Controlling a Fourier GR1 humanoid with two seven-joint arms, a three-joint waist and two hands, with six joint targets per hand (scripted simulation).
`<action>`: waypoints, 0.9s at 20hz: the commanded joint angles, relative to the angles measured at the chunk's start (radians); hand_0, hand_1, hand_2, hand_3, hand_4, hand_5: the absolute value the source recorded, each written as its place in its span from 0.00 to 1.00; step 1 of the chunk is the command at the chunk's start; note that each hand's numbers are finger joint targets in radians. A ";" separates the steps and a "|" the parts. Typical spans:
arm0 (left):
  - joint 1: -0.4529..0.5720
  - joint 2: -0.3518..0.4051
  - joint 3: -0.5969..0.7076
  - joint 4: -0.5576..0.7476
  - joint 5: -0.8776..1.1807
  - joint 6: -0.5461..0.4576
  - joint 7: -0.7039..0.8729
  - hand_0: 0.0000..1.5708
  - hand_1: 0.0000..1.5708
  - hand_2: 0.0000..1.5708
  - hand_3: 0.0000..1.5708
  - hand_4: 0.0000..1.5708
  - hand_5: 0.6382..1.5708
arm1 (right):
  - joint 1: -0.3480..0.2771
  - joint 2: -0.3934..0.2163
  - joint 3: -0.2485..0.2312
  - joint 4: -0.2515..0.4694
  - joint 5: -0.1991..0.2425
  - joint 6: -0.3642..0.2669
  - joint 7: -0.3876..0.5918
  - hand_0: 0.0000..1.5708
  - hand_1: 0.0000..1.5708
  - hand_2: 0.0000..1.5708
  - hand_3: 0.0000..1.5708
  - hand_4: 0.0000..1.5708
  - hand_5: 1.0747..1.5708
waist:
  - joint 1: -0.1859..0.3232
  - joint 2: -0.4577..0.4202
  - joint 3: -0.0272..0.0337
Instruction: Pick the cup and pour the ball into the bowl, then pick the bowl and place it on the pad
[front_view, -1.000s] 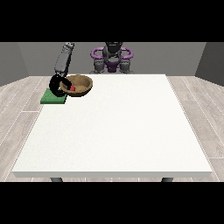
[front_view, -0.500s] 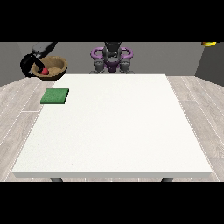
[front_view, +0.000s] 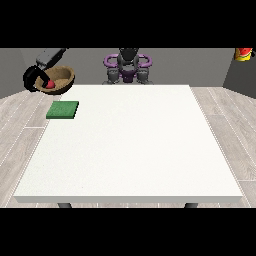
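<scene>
Brown and wooden in look, the bowl (front_view: 56, 79) is seen in the front view held in the air above the pad near the far left corner of the white worktop (front_view: 130, 145). A red ball (front_view: 50, 84) is seen lying inside the bowl, towards its nearer side. The hand at the view's left (front_view: 35, 76) is placed at the bowl's left rim, with black fingers curled round that rim, so the bowl is gripped by it. The green pad (front_view: 63, 110) is laid flat on the worktop near its far left corner, with nothing on it; the bowl is held up above it, apart from it. At the view's top right edge a yellow and red thing (front_view: 243, 53) is partly shown, cut off by the frame; what it is cannot be told. The robot's torso (front_view: 128, 65) is seen behind the worktop's far edge.
</scene>
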 joint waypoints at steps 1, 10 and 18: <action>-0.010 -0.003 -0.019 -0.015 0.011 -0.006 -0.018 0.00 0.00 0.00 0.00 0.77 0.98 | -0.052 0.048 -0.009 0.058 -0.011 -0.021 -0.005 1.00 1.00 1.00 0.31 0.68 0.99 | 0.015 0.014 0.0005; -0.014 0.024 -0.020 -0.041 0.035 0.033 0.021 0.00 0.00 0.00 0.00 0.76 0.99 | -0.090 0.073 -0.070 0.196 -0.048 -0.016 -0.092 1.00 1.00 1.00 0.38 0.63 1.00 | 0.016 0.031 0.0015; 0.015 0.089 0.018 0.023 0.066 -0.016 -0.007 0.00 0.00 0.00 0.00 0.76 0.99 | -0.099 -0.025 -0.093 0.226 -0.022 -0.082 -0.075 0.99 0.99 0.96 0.59 0.00 0.97 | 0.011 0.033 0.0003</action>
